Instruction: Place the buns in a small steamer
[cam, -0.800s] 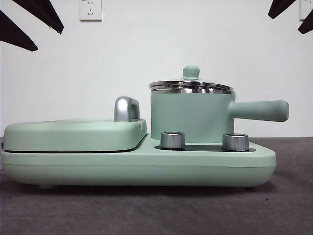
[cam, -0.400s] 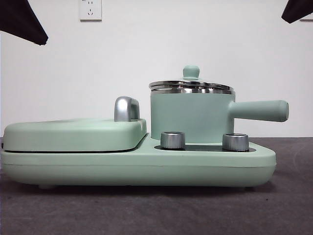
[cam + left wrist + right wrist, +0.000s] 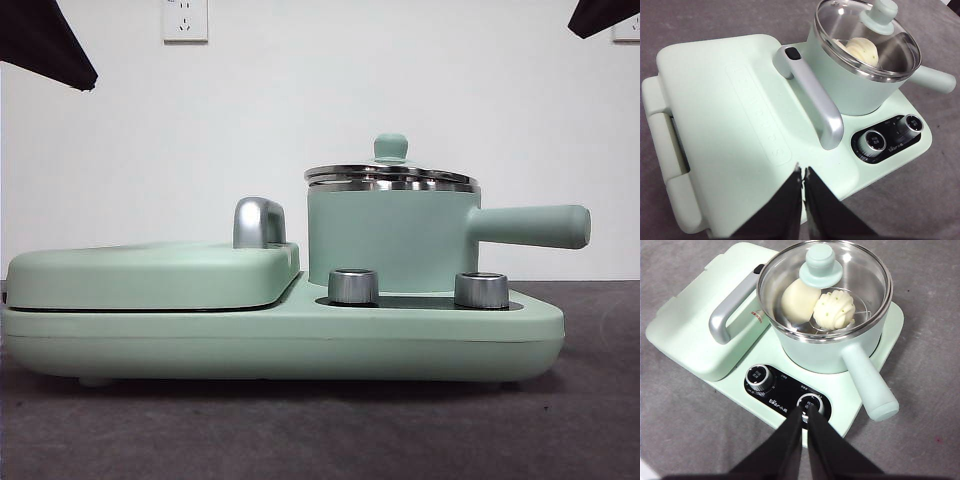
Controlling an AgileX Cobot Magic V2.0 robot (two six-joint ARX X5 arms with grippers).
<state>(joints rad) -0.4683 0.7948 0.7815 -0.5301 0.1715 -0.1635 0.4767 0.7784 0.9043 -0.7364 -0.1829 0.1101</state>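
Both buns (image 3: 817,305) inside lidded small steamer (image 3: 830,352), left gripper (image 3: 803,172) and right gripper (image 3: 804,412) pressed together, empty

The glass lid (image 3: 824,285) closes the small steamer (image 3: 390,240) from above; beside the steamer, the chrome handle (image 3: 258,222) rises.

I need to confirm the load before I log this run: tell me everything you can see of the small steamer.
The small steamer is a mint-green cylindrical pot with a bright steel rim, standing upright on the appliance base behind two control knobs. A long straight side handle of the same green sticks out level. Its glass lid sits closed on the rim, with a green knob on top. Through the glass, two cream-white buns lie side by side on a metal rack, one smooth, one ridged. Neither gripper touches it.
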